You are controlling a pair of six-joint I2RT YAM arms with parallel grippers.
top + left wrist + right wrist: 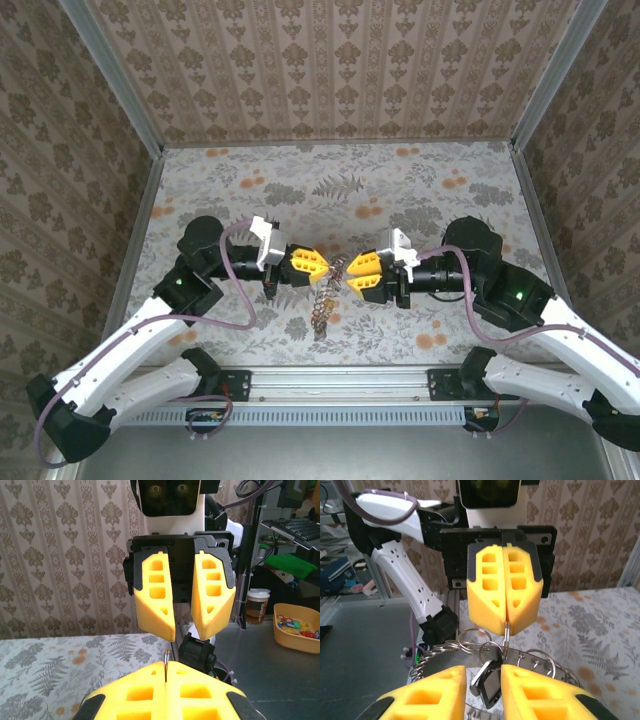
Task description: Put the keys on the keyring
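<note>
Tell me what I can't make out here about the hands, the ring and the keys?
Top view: the dangling keyring is too small to show what hangs on it.
Left wrist view: the left hand is shut on a wire loop; its fingers hide all but the tip.
Right wrist view: the black tag shows between the right hand's open fingers; contact is unclear.
</note>
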